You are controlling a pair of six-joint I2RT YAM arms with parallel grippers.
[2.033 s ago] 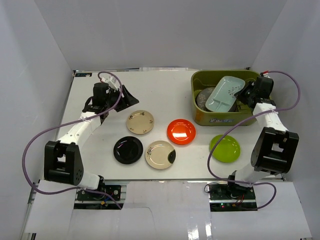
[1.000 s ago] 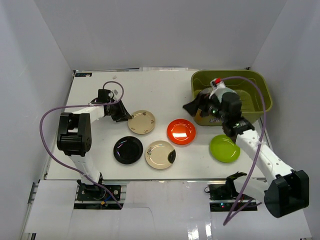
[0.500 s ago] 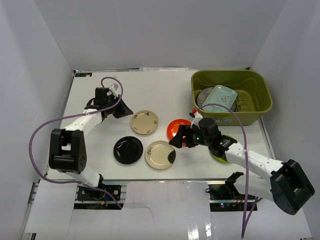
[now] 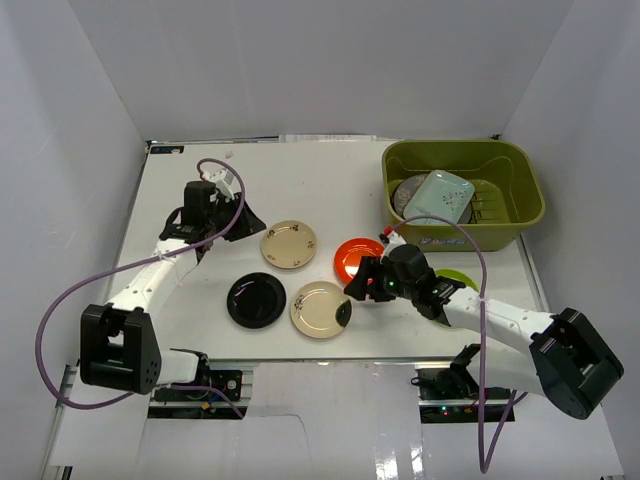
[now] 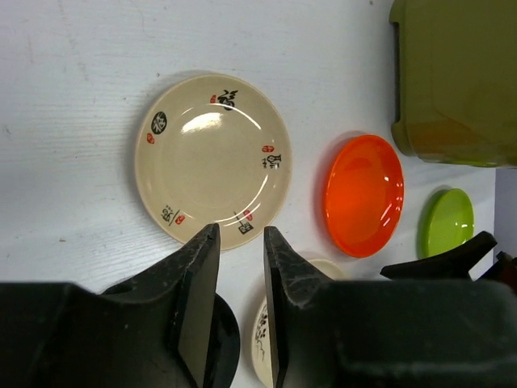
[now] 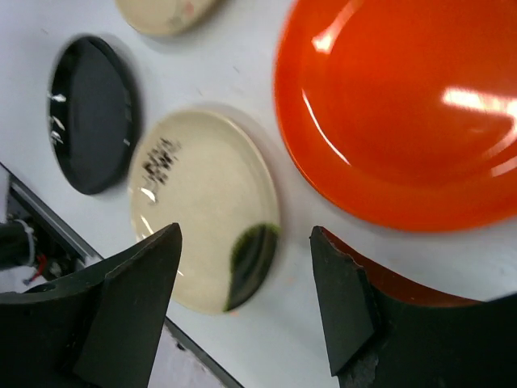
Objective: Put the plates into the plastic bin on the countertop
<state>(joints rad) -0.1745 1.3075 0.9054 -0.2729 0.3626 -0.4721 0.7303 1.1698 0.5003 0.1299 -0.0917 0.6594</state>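
Since the frame two seconds back, my right arm had swung out of the plastic bin (image 4: 462,146) and down to the orange-red plate (image 4: 357,256). That plate lay flat on the countertop (image 4: 300,180), in front of the bin's left end. The right gripper (image 4: 362,280) sat low at its near edge with its fingers spread wide and nothing between them. In the right wrist view one finger (image 6: 347,299) was just clear of the plate's rim and the other hung over the cream plate (image 6: 202,250); I could not tell whether that one touched.

Just beside these lay the black plate (image 4: 256,299), the tan plate (image 4: 288,243) and the lime green plate (image 4: 462,278), half hidden under the arm. The pale-green plate (image 4: 437,196) rested in the bin over the grey plate (image 4: 408,192).

My left gripper (image 5: 240,242) hovered at the tan plate's edge, fingers narrowly parted and holding nothing.
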